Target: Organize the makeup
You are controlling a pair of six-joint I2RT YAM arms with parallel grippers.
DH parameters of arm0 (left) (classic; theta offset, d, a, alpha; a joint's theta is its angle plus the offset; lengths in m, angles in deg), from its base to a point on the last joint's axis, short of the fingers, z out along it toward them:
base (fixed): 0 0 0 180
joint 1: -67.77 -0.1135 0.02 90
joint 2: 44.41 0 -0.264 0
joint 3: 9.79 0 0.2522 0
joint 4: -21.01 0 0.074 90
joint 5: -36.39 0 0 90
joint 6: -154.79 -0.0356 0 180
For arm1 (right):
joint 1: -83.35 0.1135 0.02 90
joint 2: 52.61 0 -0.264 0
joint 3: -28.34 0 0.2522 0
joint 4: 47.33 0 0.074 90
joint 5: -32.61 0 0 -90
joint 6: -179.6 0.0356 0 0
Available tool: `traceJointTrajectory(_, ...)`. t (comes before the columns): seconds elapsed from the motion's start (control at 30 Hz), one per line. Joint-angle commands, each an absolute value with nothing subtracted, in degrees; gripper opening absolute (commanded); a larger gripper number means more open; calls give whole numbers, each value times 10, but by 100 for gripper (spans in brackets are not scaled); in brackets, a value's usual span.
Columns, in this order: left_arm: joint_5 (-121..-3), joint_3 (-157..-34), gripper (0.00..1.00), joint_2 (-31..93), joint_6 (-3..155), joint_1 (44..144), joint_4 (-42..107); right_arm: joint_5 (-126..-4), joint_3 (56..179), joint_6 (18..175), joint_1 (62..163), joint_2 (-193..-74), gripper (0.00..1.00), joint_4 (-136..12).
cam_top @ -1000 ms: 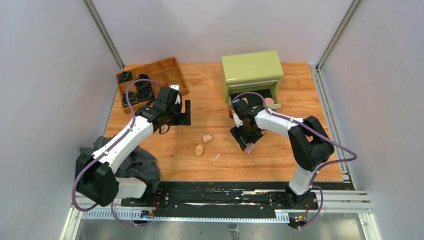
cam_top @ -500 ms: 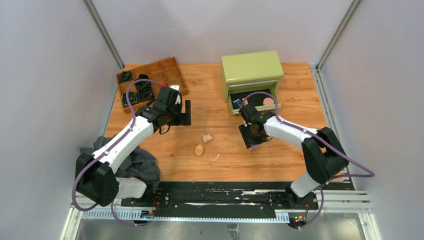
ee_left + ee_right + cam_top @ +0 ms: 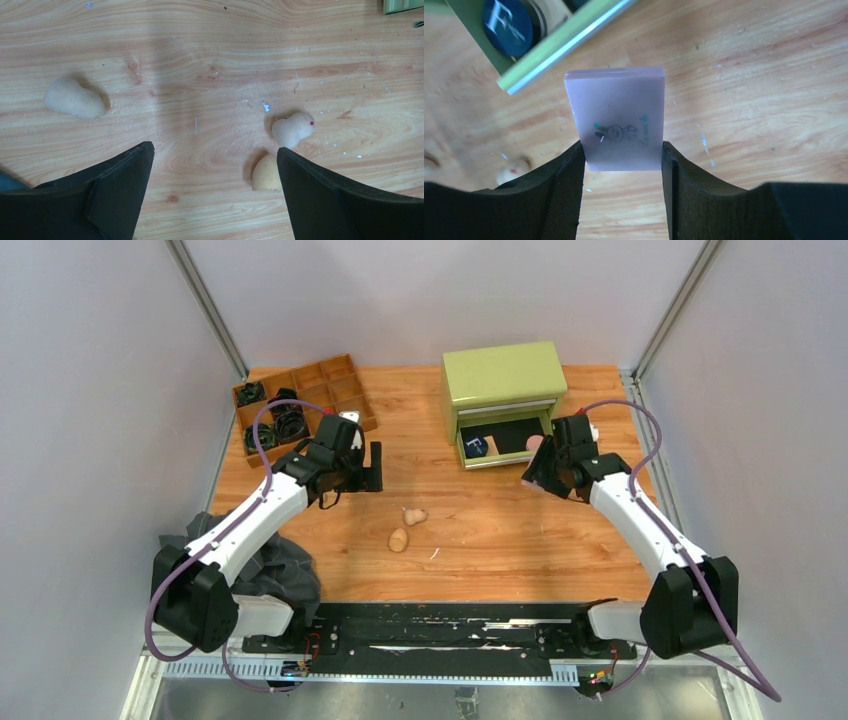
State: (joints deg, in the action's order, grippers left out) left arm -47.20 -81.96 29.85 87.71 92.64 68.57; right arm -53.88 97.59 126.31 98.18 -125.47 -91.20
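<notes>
Green cabinet (image 3: 503,375), drawer (image 3: 505,460) open, holding dark "F" compact (image 3: 476,447) and pink puff (image 3: 536,443); wooden tray (image 3: 345,390), black coiled bands (image 3: 288,423); right gripper (image 3: 623,150) pinching lilac flat case (image 3: 616,117) near drawer; left gripper (image 3: 215,150) spread above beige sponges (image 3: 398,539) on table (image 3: 500,540).

Bright, even, diffuse light from above. Soft short shadows hugging the beige sponges (image 3: 75,98) on the wooden table (image 3: 200,60). Crisp top and left wrist views. In the right wrist view, sharp on the pale pink pad (image 3: 616,120), softer toward the dark compact (image 3: 507,25) and left edge.
</notes>
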Motion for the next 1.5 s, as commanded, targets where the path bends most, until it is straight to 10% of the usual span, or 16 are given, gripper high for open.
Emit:
traceJointTrajectory(0.0, -474, -816, 98, 300, 873, 925, 674, -505, 1030, 1397, 960, -1289, 37, -881)
traceJointTrajectory(0.47, -435, -818, 98, 285, 848, 924, 701, -532, 1134, 1578, 926, -1484, 38, -781)
traceJointTrajectory(0.73, -428, -821, 98, 281, 836, 921, 712, -528, 1187, 1587, 908, -1538, 82, -769)
traceJointTrajectory(1.47, -399, -794, 98, 322, 873, 917, 704, -630, 901, 1221, 914, -1180, 73, -789)
